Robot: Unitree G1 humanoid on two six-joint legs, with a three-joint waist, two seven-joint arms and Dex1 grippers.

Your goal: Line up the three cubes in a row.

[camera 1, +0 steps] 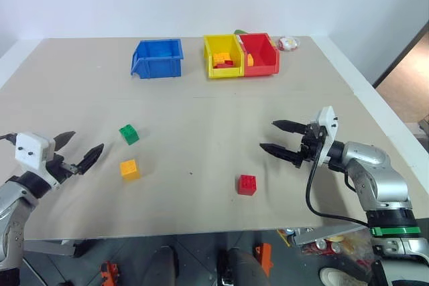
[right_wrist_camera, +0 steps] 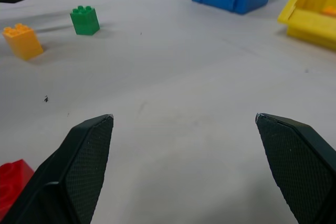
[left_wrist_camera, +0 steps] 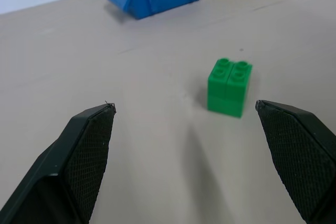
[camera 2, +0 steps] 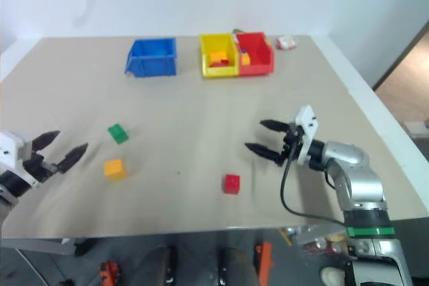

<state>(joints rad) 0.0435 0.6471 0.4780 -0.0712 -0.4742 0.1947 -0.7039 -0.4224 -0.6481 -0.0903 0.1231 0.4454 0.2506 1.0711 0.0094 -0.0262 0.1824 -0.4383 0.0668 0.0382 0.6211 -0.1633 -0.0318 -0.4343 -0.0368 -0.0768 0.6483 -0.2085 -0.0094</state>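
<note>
Three studded cubes scattered on a beige table (camera 1: 201,98), not in a row: green cube (camera 1: 129,134) toward the left, yellow-orange cube (camera 1: 130,169) just nearer, red cube (camera 1: 247,184) well apart to the right, near the front edge. Left gripper (camera 1: 79,150) hovering at the left side, jaws spread wide, holding nothing. Right gripper (camera 1: 281,137) at the right, pointed leftward, jaws likewise wide and empty. At the far side, a blue bin (camera 1: 157,57), then a yellow bin (camera 1: 222,56) touching a red bin (camera 1: 260,53), both holding small bricks.

From the left wrist: green cube's four top studs seen close, framed between the fingers (left_wrist_camera: 84,145). From the right wrist: a corner of the red cube beside one finger, green and yellow-orange cubes farther off. No legible writing or labels anywhere.
</note>
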